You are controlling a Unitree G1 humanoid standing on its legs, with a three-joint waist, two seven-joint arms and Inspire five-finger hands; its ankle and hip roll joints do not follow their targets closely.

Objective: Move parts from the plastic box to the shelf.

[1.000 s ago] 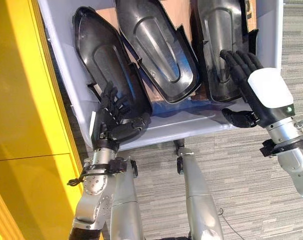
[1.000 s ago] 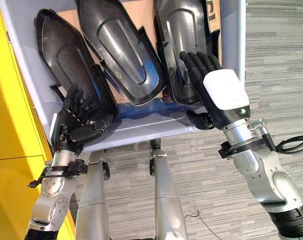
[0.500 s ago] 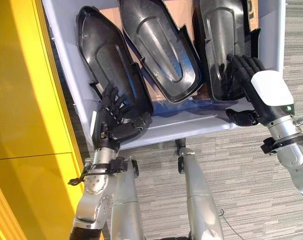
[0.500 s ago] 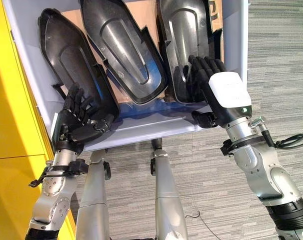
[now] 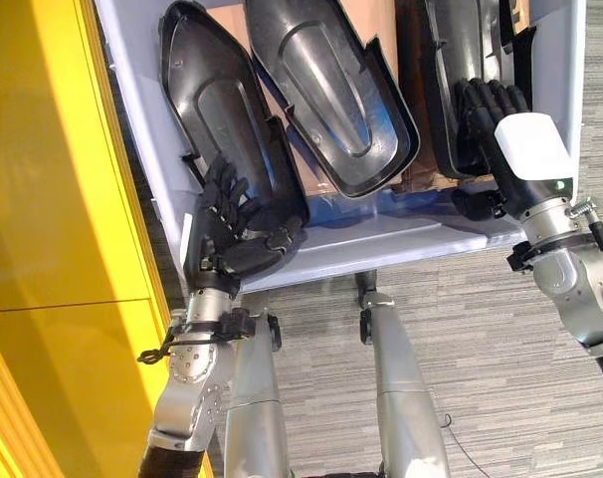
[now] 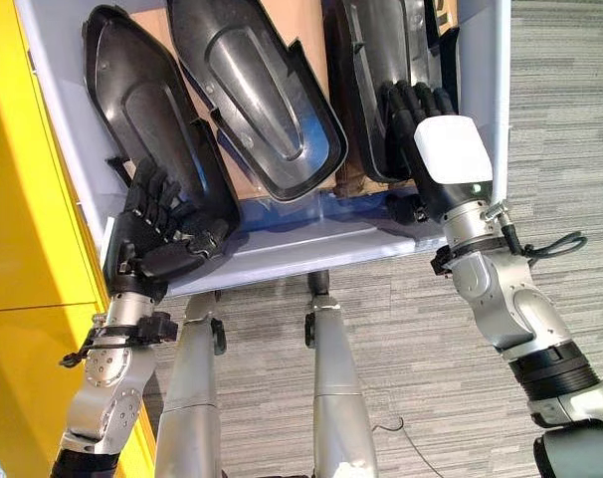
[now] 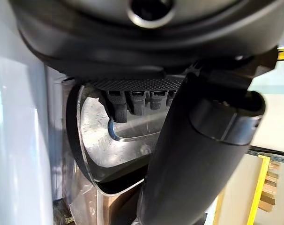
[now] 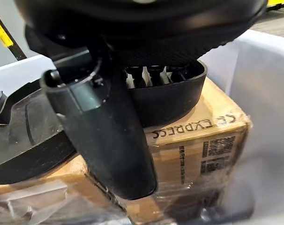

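Both silver-grey arms reach up and forward into the plastic box [image 5: 376, 244]. The left hand [image 5: 227, 234] sits at the box's near left corner, fingers spread and curled over the near end of the left black part [image 5: 227, 119], thumb open at its near end. The right hand [image 5: 501, 149] is at the box's near right corner, fingers wrapped over the right part's [image 5: 459, 60] rim, thumb below.

Glossy black plastic parts [image 5: 326, 90] lie on brown cardboard [image 8: 198, 140] in a smooth pale plastic box [image 5: 381, 244]
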